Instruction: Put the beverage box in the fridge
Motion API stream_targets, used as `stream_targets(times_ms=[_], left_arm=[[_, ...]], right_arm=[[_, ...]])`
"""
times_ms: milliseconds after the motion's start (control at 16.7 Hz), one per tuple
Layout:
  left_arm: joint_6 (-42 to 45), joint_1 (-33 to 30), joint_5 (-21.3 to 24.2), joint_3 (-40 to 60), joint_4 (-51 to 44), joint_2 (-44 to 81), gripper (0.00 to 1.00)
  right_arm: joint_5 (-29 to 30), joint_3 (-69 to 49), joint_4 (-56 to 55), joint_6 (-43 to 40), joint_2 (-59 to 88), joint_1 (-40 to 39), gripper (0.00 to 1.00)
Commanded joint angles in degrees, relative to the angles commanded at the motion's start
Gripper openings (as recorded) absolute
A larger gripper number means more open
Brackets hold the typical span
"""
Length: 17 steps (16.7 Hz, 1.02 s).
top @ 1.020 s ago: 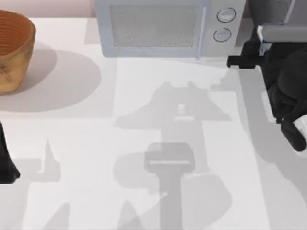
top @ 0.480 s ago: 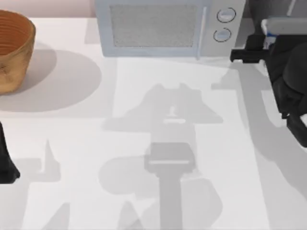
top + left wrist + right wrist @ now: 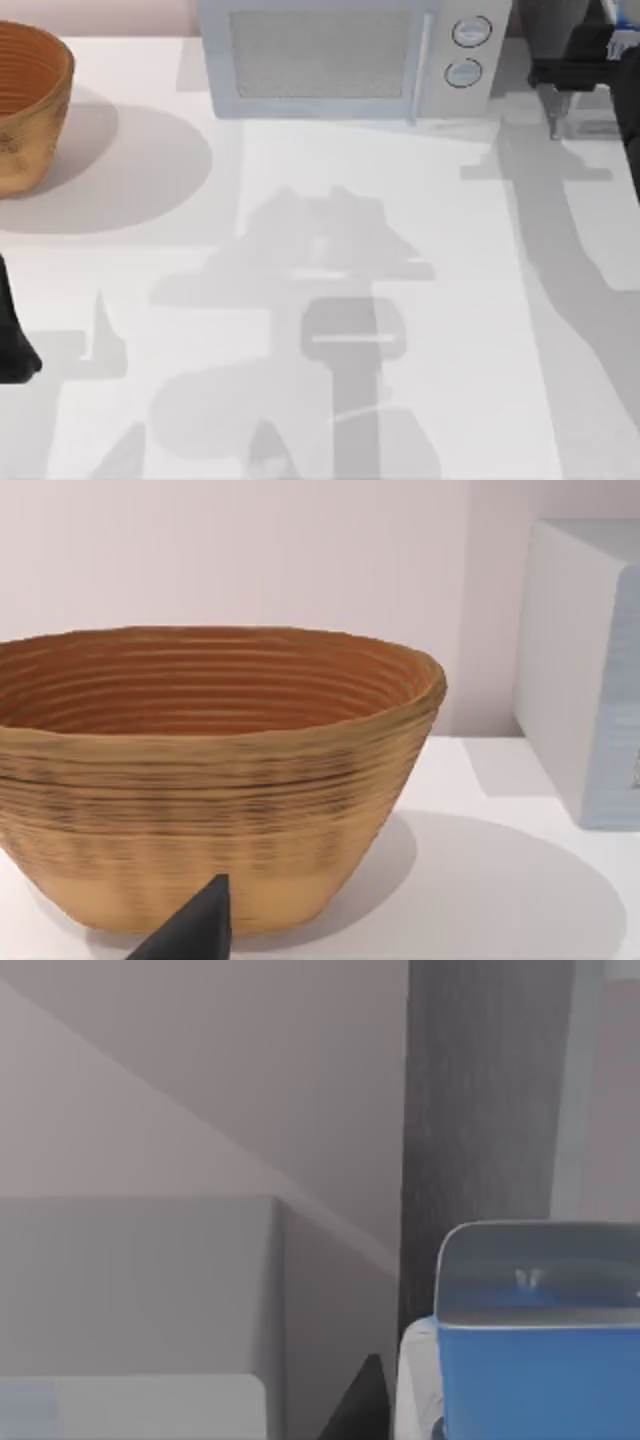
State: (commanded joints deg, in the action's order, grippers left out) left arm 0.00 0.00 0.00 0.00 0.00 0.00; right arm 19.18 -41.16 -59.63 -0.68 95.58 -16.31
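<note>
Right arm: I've got my right gripper (image 3: 590, 60) up at the far right corner, just right of the microwave (image 3: 350, 60), high because the fridge (image 3: 480, 1090) stands right there.
Carton: the beverage box (image 3: 535, 1345) sits close under my right wrist camera, blue top up, against the fridge's dark wall; I judge it's held.
Fingers, right: pinching the carton, as far as I can judge.
Left arm: left gripper (image 3: 15, 340) parked at the left edge, facing the basket (image 3: 215, 780); its fingers I cannot tell.
Count: one carton, one fridge, one microwave, one basket.
</note>
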Motion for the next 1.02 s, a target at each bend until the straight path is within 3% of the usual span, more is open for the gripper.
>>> stream_targets(times_ms=[1020], left_arm=[[0.0,0.0,0.0,0.0,0.0,0.0,1.00]], right_arm=[[-14.4,31.6,46.2,0.7,-73.1,12.9,0.00]])
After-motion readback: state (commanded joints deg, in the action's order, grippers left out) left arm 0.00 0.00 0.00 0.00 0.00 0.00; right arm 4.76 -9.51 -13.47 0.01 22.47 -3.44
